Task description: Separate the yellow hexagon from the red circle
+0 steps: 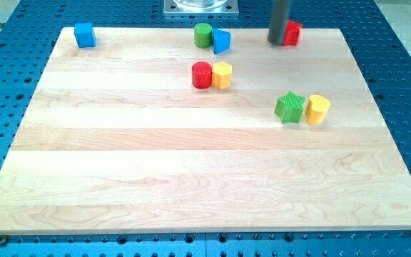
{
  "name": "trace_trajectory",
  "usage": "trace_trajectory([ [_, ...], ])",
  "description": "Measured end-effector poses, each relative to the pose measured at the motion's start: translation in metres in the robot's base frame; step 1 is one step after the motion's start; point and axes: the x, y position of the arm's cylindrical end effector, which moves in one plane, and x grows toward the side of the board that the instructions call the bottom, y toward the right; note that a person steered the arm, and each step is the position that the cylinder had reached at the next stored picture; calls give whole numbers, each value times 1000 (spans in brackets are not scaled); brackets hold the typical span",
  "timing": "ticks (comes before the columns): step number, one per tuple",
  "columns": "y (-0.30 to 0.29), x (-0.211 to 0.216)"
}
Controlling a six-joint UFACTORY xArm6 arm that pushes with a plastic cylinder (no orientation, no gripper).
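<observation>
The yellow hexagon (222, 74) sits in the upper middle of the wooden board, touching the right side of the red circle (202, 75). My tip (277, 41) is at the board's top edge, up and to the right of the pair, well apart from them. It stands right against the left side of a red block (292, 33) whose shape is partly hidden by the rod.
A green circle (203, 35) and a blue triangle-like block (222, 41) sit at the top middle. A blue cube (85, 34) is at the top left. A green star (290, 107) touches a yellow block (317, 109) at the right.
</observation>
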Motion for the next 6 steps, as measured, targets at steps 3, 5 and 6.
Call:
trace_trajectory([
  [3,-81,10],
  [5,-117,9],
  [6,-155,45],
])
